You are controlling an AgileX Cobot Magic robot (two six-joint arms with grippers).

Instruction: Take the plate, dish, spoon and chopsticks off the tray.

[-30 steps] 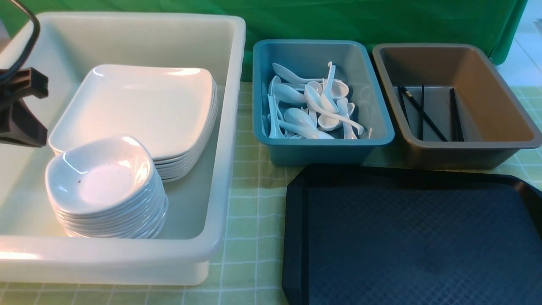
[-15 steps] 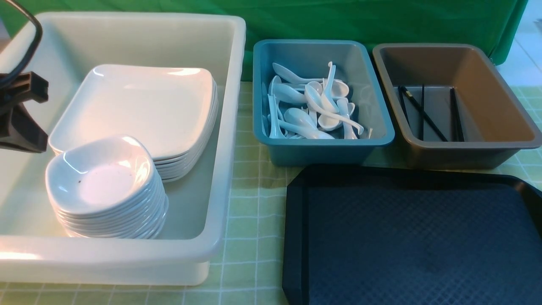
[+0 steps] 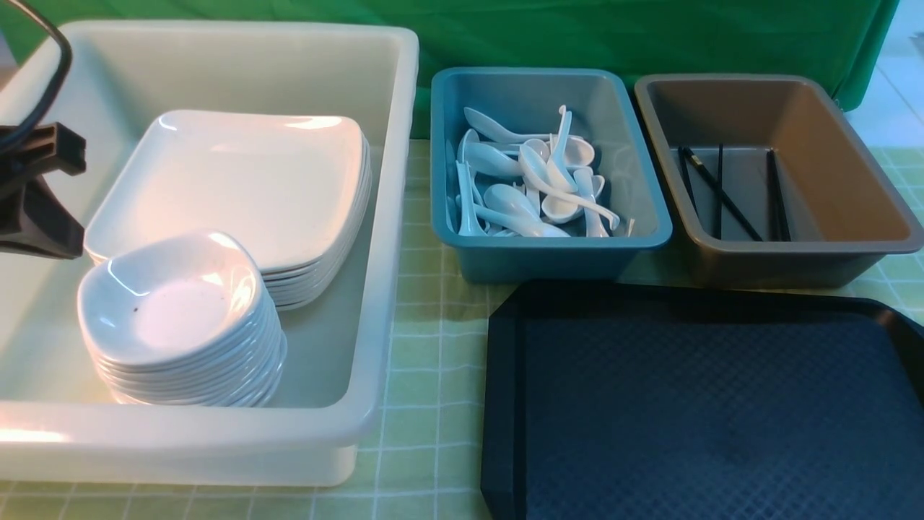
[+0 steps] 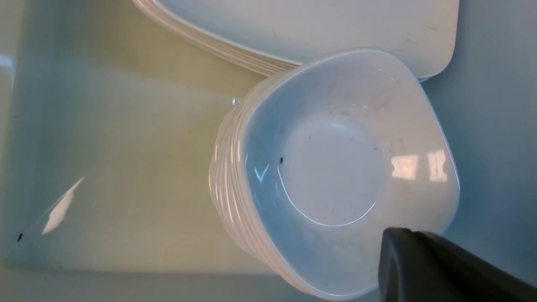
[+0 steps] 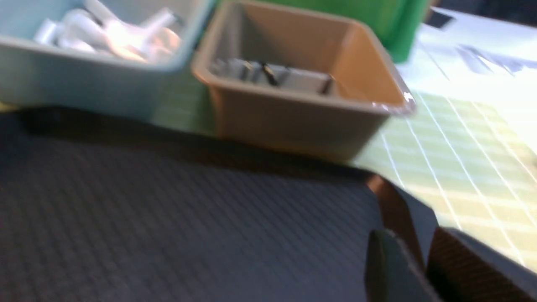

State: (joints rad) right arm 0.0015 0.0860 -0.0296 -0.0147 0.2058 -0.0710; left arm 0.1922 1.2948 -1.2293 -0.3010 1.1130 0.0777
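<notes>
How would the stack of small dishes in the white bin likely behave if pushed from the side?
The dish stack looks glossy, so it would probably slide. It stands tall on a narrow base, so its upper dishes might shift or tip. It touches the plates, which could block it.

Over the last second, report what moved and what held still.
Only the black right end effector shifted, down and across over the black tray; it took hold of nothing. The stack of small deep white dishes, the white rectangular plates, the spoons in the teal bin, the black chopsticks and the bare black textured tray stayed put.
</notes>
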